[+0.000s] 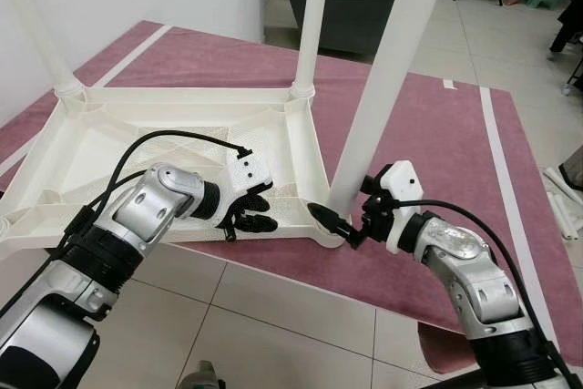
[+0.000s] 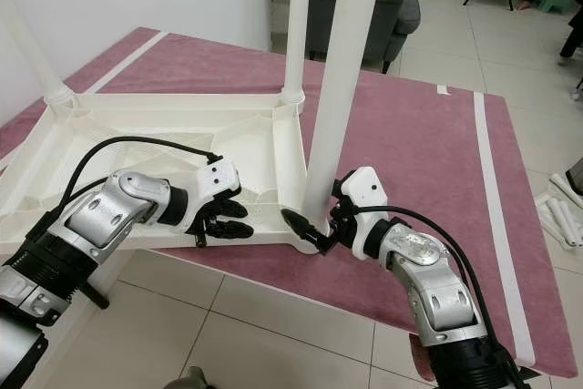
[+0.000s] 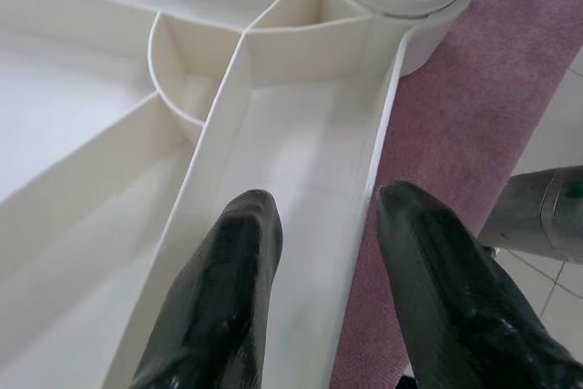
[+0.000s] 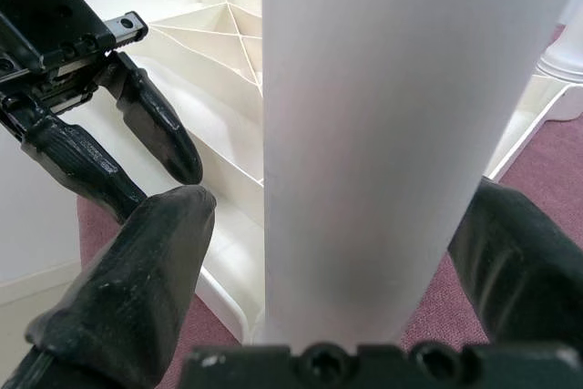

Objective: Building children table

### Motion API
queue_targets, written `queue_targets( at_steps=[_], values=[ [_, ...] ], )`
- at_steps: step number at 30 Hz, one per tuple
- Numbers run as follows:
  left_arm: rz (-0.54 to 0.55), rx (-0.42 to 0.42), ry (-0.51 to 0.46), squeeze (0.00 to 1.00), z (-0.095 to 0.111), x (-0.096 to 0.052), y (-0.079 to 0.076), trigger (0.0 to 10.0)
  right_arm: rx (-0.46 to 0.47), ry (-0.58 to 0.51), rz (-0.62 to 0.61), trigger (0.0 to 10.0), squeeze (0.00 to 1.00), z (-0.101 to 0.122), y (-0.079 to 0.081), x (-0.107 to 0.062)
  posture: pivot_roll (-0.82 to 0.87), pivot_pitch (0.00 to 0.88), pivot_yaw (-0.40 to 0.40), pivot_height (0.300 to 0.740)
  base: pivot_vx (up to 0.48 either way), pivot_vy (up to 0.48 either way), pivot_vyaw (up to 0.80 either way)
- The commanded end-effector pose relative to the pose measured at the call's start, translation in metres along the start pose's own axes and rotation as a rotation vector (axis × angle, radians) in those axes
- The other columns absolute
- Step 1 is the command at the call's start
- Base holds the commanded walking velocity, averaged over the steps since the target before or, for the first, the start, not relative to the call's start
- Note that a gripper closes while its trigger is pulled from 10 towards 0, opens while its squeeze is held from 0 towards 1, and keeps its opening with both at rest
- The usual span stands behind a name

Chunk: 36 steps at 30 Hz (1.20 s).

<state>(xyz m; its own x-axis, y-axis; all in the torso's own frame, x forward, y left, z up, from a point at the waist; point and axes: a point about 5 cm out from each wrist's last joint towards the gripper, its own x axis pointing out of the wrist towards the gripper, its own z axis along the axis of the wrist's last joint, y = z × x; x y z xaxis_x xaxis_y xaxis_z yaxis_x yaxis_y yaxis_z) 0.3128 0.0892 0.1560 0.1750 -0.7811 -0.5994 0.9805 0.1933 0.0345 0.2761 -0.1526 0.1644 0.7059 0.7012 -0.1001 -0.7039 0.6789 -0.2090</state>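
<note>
A white plastic tabletop [image 1: 182,134] lies upside down on the purple rug [image 1: 428,179], its ribbed underside up. The right end effector [image 1: 339,225] holds its open fingers around a smooth round leg [image 1: 387,79] standing upright at the near corner. The left end effector [image 1: 248,216], fingers apart, straddles the near rim.

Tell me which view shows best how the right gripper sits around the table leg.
Right wrist view: its fingers flank the white leg on both sides. The eye views show the right gripper at the leg's base, fingers partly hidden.
</note>
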Motion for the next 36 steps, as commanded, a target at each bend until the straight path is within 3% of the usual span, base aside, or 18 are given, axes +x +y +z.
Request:
queue_targets(
  at_steps=[1, 36],
  values=[
    [0.000, 0.676, -0.343, 0.00, 0.0479, -0.0023, -0.0146, 10.0, -0.006, -0.005, -0.005, 10.0, 0.00, 0.0014, -0.0023, 0.0050, 0.11, 0.044, -0.004, 0.740, 0.000, 0.000, 0.00],
    [0.000, 0.676, -0.343, 0.00, 0.0479, -0.0023, -0.0146, 10.0, -0.006, -0.005, -0.005, 10.0, 0.00, 0.0014, -0.0023, 0.0050, 0.11, 0.044, -0.004, 0.740, 0.000, 0.000, 0.00]
  ],
)
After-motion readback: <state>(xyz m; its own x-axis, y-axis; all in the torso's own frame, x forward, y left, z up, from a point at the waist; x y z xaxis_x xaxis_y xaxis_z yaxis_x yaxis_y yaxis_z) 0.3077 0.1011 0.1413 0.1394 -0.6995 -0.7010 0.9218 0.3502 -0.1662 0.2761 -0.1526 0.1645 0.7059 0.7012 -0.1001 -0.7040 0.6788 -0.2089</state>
